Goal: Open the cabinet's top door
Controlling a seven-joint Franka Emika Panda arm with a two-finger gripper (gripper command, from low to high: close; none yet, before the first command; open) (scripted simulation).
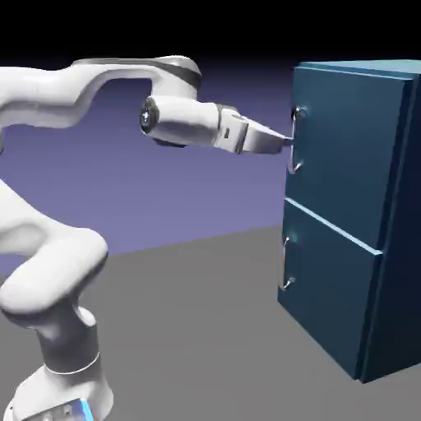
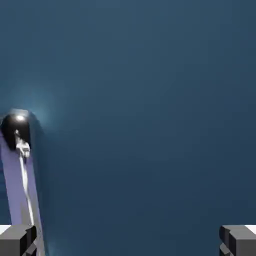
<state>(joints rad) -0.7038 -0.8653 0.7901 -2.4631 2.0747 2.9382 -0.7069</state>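
top door (image 1: 349, 148): upper panel of cabinet (image 1: 395, 247), at exterior view's right; looks flush, not swung out
handle (image 1: 296, 140): thin silver loop, vertical, on door's left edge; in hand view at far left (image 2: 22, 165), beside left fingertip
gripper (image 1: 288, 141): level, tips at the handle; contact unclear
jaws: spread wide, fingertips (image 2: 237, 240) at opposite bottom corners of hand view, blue panel between, nothing gripped
lower door (image 1: 329, 279): below, own small handle
floor (image 1: 205, 329): grey, cabinet stands on it
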